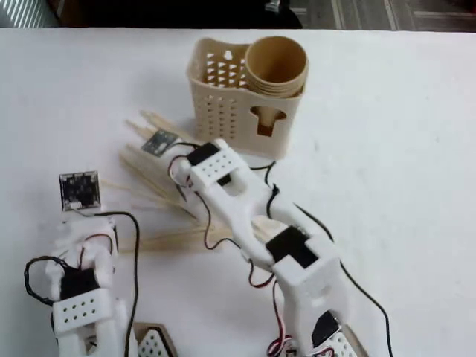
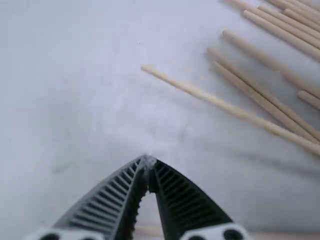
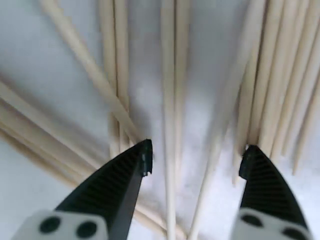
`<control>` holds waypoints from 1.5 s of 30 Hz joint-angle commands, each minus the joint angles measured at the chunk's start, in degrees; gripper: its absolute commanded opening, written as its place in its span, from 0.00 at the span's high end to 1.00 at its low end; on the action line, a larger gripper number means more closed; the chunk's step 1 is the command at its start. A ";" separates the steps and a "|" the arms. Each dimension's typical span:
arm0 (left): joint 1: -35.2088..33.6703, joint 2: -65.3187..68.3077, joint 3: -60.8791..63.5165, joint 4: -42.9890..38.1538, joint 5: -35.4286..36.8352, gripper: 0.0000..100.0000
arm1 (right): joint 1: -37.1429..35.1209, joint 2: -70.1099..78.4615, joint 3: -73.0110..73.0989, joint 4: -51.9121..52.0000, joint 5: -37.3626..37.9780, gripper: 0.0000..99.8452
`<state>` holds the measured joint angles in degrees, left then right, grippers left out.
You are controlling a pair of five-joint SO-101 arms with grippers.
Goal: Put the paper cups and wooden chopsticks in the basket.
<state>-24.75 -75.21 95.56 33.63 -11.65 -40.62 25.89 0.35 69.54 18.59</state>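
My right pincer point(image 3: 196, 152) hangs with its jaws apart just above the wooden chopsticks point(image 3: 169, 100), straddling a few of them but clamped on none. My left pincer point(image 2: 148, 161) is closed and empty over bare bench point(image 2: 75, 75), near one stray stick.

The paper cups point(image 1: 277, 65) sit nested together inside the basket point(image 1: 216, 104), so I judge that half done. The chopsticks lie fanned out loose on the bench just in front of the basket, and I see none inside it.

From above, the right arm covers part of the pile. The basket's floor is hidden, and I cannot count the cups.
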 commanded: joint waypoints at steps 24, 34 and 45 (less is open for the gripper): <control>-0.22 -0.75 -1.67 -0.97 -0.70 0.98 | 1.89 -16.22 -0.88 13.05 -0.09 0.98; -0.22 -0.75 -1.67 -0.97 -0.70 0.98 | 1.80 -33.98 -2.64 13.93 -0.62 0.98; -0.22 -0.75 -1.67 -0.97 -0.70 0.98 | 1.98 -40.66 -16.70 -7.78 -4.57 0.98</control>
<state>-24.75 -75.21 95.56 33.63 -11.74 -39.38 -12.35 -12.13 69.45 14.55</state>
